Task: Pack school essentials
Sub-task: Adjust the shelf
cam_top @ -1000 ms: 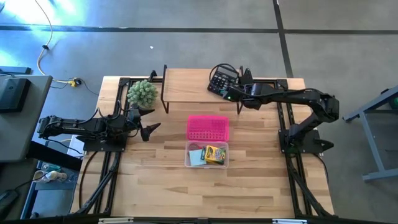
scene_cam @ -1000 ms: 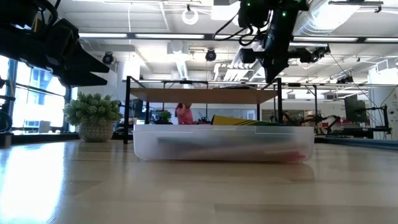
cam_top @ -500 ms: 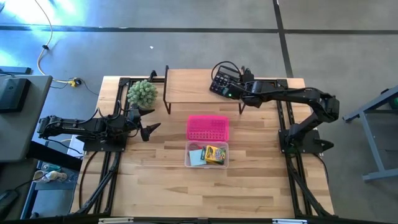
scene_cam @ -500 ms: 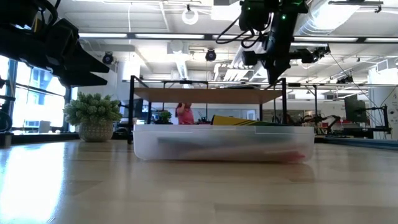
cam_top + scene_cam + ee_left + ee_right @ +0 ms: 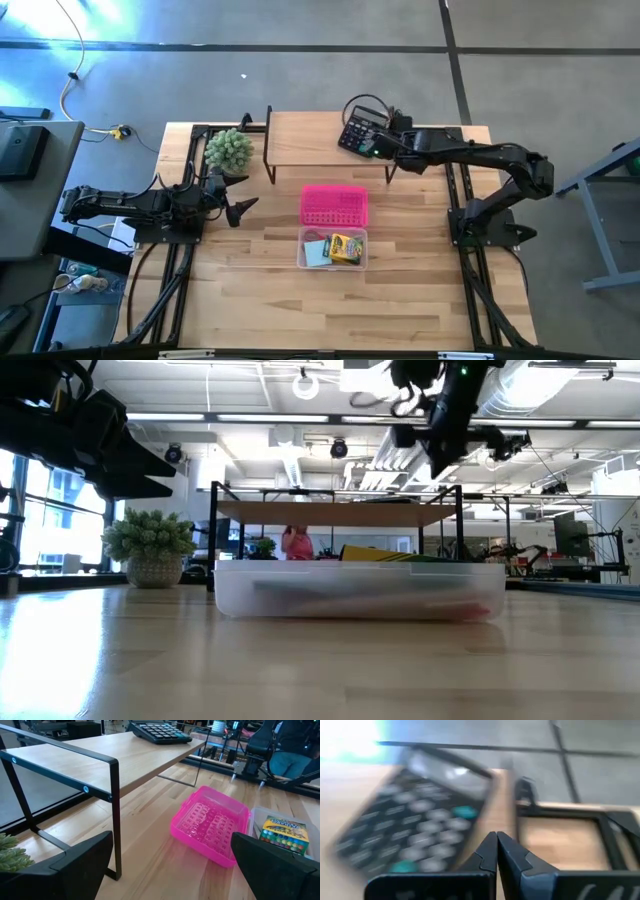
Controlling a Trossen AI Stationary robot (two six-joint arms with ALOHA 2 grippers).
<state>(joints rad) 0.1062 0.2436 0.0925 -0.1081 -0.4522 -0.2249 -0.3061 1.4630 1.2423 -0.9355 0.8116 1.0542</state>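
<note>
A clear bin [image 5: 333, 262] near the table's middle holds the light-blue notepad [image 5: 316, 253] and the yellow-and-green crayon box [image 5: 346, 247]; the crayon box [image 5: 284, 829] also shows in the left wrist view. Pencils and scissors cannot be made out. My right gripper [image 5: 380, 145] is shut and hovers above the wooden shelf [image 5: 310, 135], beside the black calculator [image 5: 360, 128]; the low view shows the right gripper [image 5: 440, 465] clear of the shelf top [image 5: 330, 512]. My left gripper [image 5: 240, 208] waits open at the table's left, well above the wood.
A pink perforated basket [image 5: 334, 205] lies open side up just beyond the bin. The fuzzy green plant [image 5: 228, 150] stands at the shelf's left end. The shelf's black metal leg [image 5: 114, 815] is close in front of my left gripper. Bare wood lies along the near edge.
My right gripper has risen above the shelf, staying shut. The shelf, with the calculator on it, has slid slightly toward the table's right.
</note>
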